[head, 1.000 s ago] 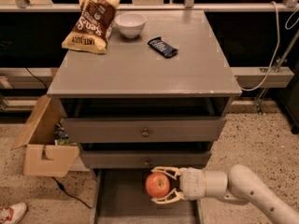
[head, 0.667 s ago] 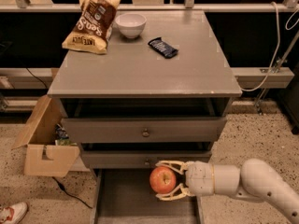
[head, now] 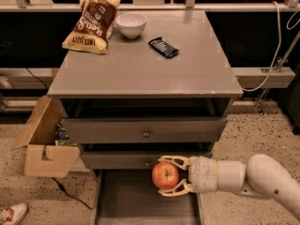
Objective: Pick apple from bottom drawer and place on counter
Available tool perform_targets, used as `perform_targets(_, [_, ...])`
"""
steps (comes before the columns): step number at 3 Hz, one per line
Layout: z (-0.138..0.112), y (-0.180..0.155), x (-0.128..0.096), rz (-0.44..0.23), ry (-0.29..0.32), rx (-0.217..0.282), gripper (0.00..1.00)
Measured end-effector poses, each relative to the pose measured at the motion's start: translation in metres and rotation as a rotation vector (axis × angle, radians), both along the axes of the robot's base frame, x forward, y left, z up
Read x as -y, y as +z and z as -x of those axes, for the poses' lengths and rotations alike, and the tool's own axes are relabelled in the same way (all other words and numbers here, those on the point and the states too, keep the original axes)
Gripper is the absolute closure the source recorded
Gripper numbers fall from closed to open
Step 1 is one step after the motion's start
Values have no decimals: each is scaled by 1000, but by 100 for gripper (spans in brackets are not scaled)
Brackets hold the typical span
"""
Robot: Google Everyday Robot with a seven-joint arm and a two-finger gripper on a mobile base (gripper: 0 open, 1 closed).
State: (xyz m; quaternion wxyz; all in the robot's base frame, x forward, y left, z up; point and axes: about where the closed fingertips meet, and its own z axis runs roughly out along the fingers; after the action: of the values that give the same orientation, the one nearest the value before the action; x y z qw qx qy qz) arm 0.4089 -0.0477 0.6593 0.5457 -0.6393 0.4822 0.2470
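Note:
The red apple with yellowish patches sits between the two pale fingers of my gripper, which is shut on it. The gripper reaches in from the right on a white arm and holds the apple above the open bottom drawer, in front of the second knobbed drawer. The apple is off the drawer's grey floor. The counter is the flat grey top of the cabinet, well above the gripper.
On the counter stand a chip bag at back left, a white bowl and a dark snack bar. An open cardboard box stands on the floor left of the cabinet. A shoe shows at bottom left.
The gripper with the apple has risen slightly and shifted a little right, lifting the apple a little higher over the open bottom drawer.

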Motion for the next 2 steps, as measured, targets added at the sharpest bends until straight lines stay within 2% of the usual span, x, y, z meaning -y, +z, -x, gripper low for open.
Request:
perform_targets(1, [-11,53,17,-45,-20,49,100])
perform_targets(2, [-33,124,37,-44,-49,95,100])
